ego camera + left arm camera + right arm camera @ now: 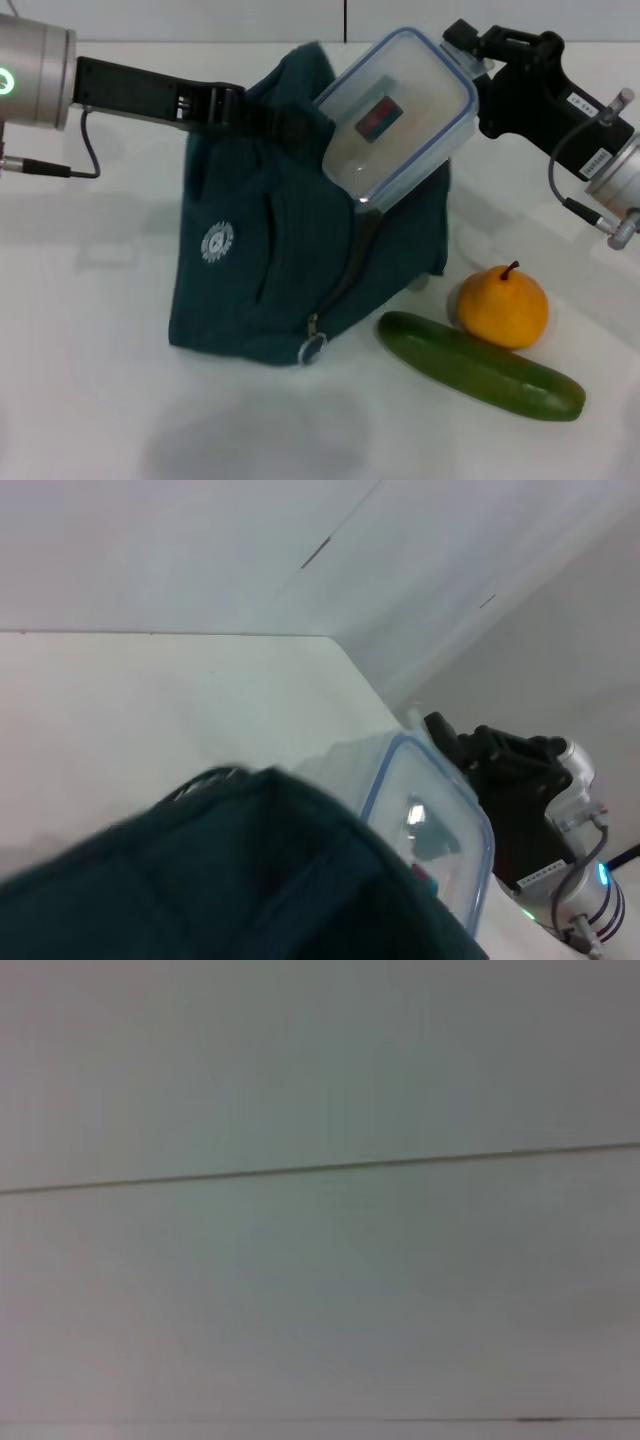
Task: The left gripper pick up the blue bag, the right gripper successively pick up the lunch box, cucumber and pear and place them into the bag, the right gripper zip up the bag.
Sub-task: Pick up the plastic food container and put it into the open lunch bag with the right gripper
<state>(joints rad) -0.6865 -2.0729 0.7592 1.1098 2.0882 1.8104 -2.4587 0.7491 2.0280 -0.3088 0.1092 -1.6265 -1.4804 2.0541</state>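
The blue bag [260, 260] stands on the white table, its top edge lifted by my left gripper [225, 105], which is shut on the fabric near a handle. My right gripper [470, 55] is shut on the upper end of the lunch box [395, 115]. The box hangs tilted, with its lower corner dipping into the bag's open mouth. The pear [503, 305] and the cucumber [480, 365] lie on the table to the right of the bag. The left wrist view shows the bag [220, 880], the lunch box [430, 820] and the right gripper [470, 755] beyond it. In the right wrist view, only plain pale surfaces appear.
The zipper's ring pull [313, 349] hangs at the bag's lower front corner. The white table [90, 380] stretches out in front of and to the left of the bag. A wall rises behind the table.
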